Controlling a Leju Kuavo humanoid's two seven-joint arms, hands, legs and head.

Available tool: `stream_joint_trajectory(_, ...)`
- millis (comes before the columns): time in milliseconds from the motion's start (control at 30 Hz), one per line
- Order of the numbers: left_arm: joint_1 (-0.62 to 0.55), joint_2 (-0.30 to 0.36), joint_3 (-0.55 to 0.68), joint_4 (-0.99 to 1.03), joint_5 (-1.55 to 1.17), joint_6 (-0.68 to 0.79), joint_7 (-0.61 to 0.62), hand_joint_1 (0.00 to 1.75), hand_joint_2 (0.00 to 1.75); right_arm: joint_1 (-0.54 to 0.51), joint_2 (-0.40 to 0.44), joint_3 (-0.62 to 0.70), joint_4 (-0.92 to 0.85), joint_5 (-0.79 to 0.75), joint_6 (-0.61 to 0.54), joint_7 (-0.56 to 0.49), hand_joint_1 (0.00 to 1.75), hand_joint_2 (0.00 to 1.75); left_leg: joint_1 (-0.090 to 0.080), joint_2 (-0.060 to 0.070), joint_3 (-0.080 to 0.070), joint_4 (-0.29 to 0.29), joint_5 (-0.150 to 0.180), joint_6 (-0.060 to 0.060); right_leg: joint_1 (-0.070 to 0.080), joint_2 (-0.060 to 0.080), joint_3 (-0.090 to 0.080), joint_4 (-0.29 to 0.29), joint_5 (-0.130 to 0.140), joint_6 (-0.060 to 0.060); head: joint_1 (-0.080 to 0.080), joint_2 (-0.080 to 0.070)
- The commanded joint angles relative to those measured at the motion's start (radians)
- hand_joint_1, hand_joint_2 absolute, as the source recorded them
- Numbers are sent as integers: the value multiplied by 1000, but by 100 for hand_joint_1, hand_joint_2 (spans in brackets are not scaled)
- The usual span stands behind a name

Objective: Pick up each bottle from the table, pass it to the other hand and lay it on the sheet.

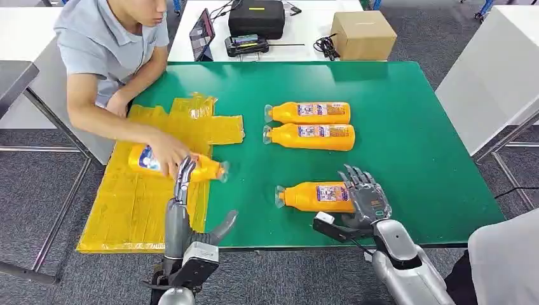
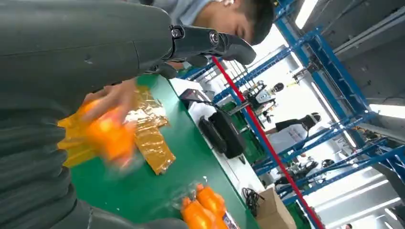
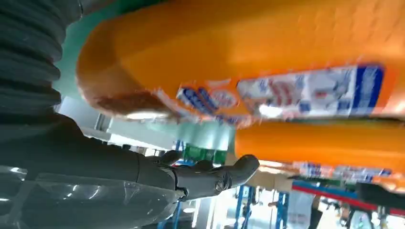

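Right hand (image 1: pixel 363 197) rested against the nearest orange bottle (image 1: pixel 316 197), fingers spread, not grasping; left hand (image 1: pixel 191 219) stood released beside the yellow sheet (image 1: pixel 136 210), where a person's hand (image 1: pixel 166 151) held another bottle (image 1: pixel 145 159).

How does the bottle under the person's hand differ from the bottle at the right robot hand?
The bottle under the person's hand lies on the yellow sheet, while the bottle at the right robot hand lies on the bare green table. A person's hand covers the first, with the left robot hand close beside it; the right robot hand is at the second one's base. Both are orange, labelled and on their sides.
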Motion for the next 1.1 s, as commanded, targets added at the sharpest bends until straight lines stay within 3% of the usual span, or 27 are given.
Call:
stream_joint_trajectory(33,-31,38,-44,47,7,-3,15,0,175,-34,-29,82,31,-10,25,7,0,175,1,2,3,0,-1,-2,1,1,2,-1,0,-2,0,0)
stream_joint_trajectory(167,-39,46,-59,54,7,-3,31,0,175,-33,-54,94,31,-52,79,37,0,175,1,0,2,0,-1,-2,1,0,2,-1,0,-2,0,0)
stream_joint_trajectory(567,-37,55,-89,55,-5,-3,47,0,175,-53,-71,120,48,-18,85,104,0,175,1,1,4,-1,-1,-2,1,0,4,-1,0,-2,0,0)
stream_joint_trajectory(1100,-47,72,-110,66,-16,-3,66,0,175,-71,-76,114,95,-99,163,92,0,175,2,1,6,-1,-1,-2,2,0,6,-2,0,-3,0,0)
